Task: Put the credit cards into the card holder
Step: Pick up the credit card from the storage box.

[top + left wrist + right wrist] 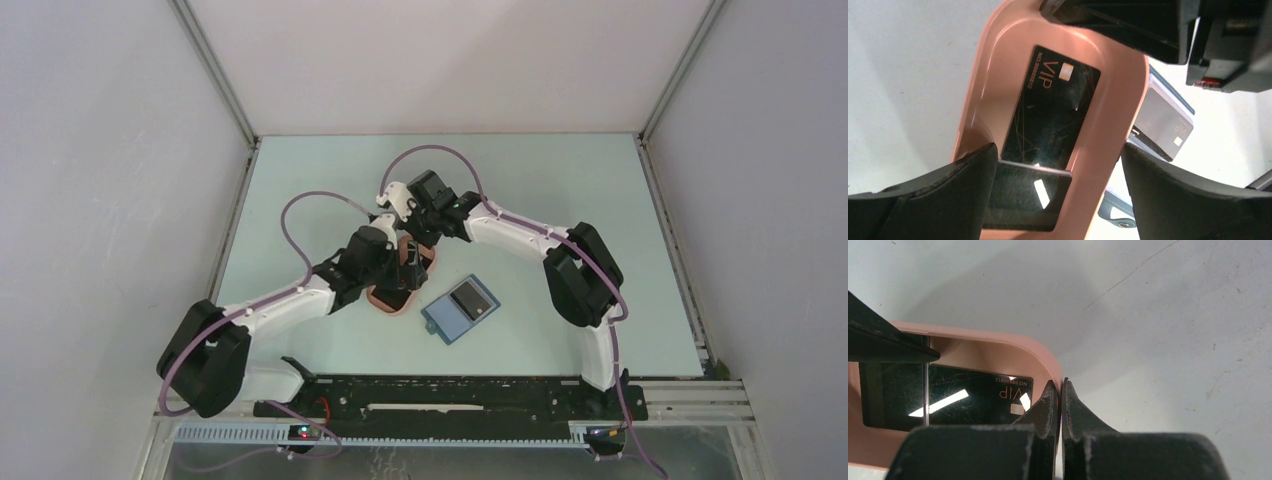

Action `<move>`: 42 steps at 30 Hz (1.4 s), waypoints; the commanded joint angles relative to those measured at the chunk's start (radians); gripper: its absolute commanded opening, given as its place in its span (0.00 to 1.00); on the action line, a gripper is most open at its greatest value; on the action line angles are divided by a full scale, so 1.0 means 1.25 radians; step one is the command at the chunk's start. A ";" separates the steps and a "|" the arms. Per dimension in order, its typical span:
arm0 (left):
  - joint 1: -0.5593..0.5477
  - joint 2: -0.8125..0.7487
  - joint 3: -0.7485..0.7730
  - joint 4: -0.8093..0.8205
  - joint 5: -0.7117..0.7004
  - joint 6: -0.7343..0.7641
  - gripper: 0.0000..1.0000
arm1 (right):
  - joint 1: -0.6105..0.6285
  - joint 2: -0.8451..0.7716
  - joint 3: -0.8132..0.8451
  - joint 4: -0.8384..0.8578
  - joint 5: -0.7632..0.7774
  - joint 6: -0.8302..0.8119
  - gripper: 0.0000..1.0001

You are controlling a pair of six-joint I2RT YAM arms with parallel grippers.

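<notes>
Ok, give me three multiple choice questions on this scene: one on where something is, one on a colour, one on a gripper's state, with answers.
1. Where does the black VIP card lie? A in the pink tray; B on the bare table; C under the tray.
2. What colour is the card holder on the outside? A red; B blue; C green.
3. How does the left gripper stand? A shut on a card; B shut empty; C wide open.
Answers: 1 A, the left wrist view shows it on the tray's floor. 2 B, the top view shows its blue cover. 3 C, its fingers stand far apart.
</notes>
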 commanded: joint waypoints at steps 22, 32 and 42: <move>-0.024 0.100 0.056 -0.026 -0.014 -0.025 0.92 | 0.030 -0.016 0.041 0.014 -0.072 0.017 0.00; -0.001 0.091 0.031 0.027 0.049 -0.068 0.82 | 0.030 -0.021 0.038 0.015 -0.084 0.020 0.00; 0.026 0.089 0.001 0.112 0.128 -0.109 0.79 | 0.030 -0.024 0.033 0.017 -0.089 0.020 0.00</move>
